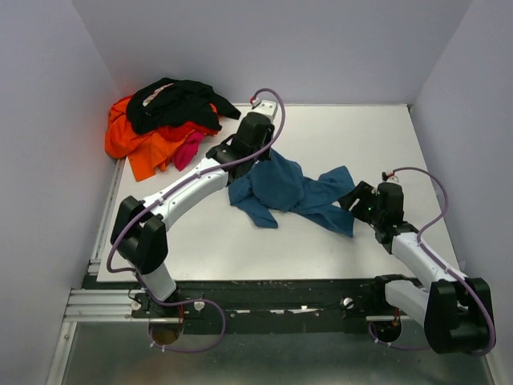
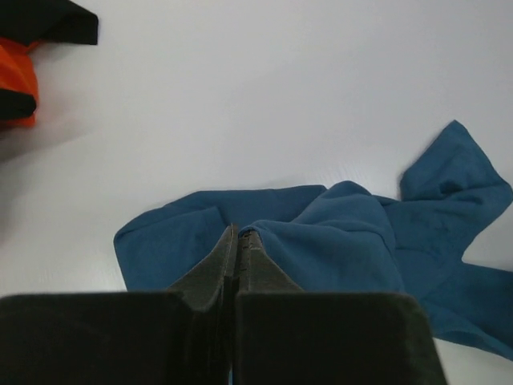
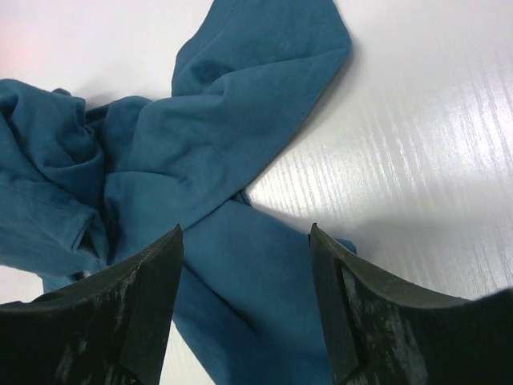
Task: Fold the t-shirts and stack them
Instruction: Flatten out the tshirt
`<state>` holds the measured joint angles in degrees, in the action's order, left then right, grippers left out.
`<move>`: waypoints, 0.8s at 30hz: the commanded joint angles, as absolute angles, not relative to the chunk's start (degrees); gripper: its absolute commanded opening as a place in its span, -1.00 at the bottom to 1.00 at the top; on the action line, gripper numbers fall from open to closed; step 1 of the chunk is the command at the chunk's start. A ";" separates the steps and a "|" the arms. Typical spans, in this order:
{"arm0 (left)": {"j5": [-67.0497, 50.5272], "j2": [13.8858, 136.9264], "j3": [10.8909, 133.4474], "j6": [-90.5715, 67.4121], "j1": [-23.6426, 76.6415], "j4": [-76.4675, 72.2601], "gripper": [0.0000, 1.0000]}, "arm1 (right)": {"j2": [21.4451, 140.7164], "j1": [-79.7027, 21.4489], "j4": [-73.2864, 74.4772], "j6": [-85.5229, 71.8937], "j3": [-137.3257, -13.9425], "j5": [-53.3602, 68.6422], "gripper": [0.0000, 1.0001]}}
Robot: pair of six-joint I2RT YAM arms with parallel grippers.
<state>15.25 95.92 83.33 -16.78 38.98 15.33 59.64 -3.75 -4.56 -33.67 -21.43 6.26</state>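
Note:
A teal-blue t-shirt lies crumpled mid-table. My left gripper is at its far-left edge; in the left wrist view its jaws are pressed together, and a fold of the teal shirt peaks right at their tips, pinched. Over the shirt's near-right end, my right gripper stands open, and teal cloth lies flat below the gap between the fingers. The other t-shirts are heaped at the back left: black on top, orange beneath, magenta-pink at the heap's near edge.
Grey walls close in the table on the left, back and right. A metal rail runs along the table's left edge. The heap's black and orange edges show at the left wrist view's top left.

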 commanded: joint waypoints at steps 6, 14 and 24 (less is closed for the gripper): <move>24.25 88.43 80.42 -18.02 37.79 11.34 -1.00 | 54.16 -3.78 7.00 -34.63 -24.43 7.21 0.47; 27.51 82.45 76.38 -17.58 37.79 11.34 -1.00 | 42.99 -3.78 26.62 -41.56 -24.97 5.01 0.44; 24.70 77.44 70.23 -18.98 37.79 10.20 -1.00 | 35.42 -3.69 34.99 -55.45 -21.19 4.91 0.50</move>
<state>25.10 80.84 72.73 -18.04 37.87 11.81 36.42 -3.75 29.56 -47.44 -24.05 4.12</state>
